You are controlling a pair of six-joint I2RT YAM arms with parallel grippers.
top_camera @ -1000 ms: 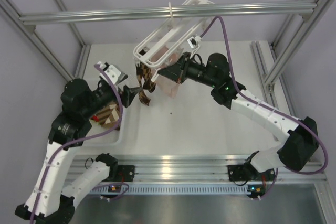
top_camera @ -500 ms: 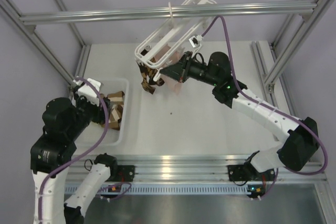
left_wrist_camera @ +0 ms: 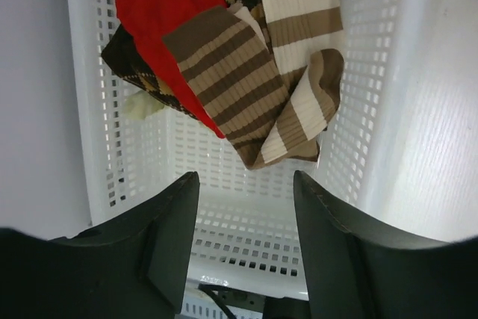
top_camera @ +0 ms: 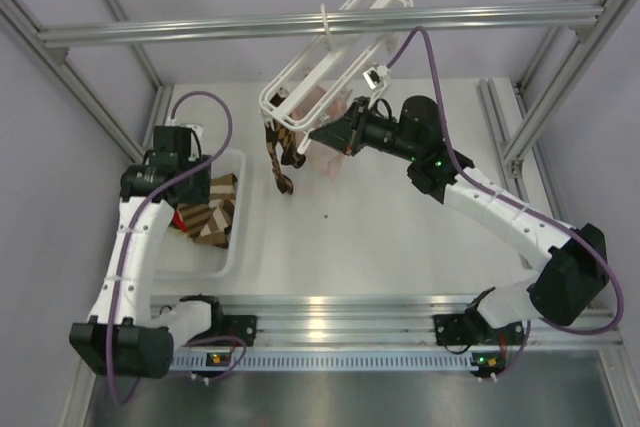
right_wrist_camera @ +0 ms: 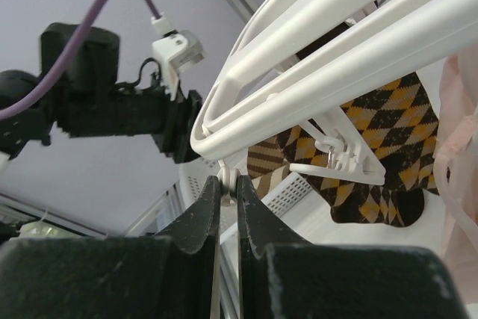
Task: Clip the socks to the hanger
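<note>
We find the left gripper (left_wrist_camera: pixel 245 181) open above the socks (left_wrist_camera: pixel 224 80); the right gripper (right_wrist_camera: pixel 226 178) clamps the hanger (right_wrist_camera: pixel 351 41) — the contact is mostly hidden.

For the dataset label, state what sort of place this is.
Likely a lab robot test cell, not a home: a grey aluminium-profile frame encloses a white tabletop, with white-and-black robot arms, left and right, bolted at its near edge.
</note>
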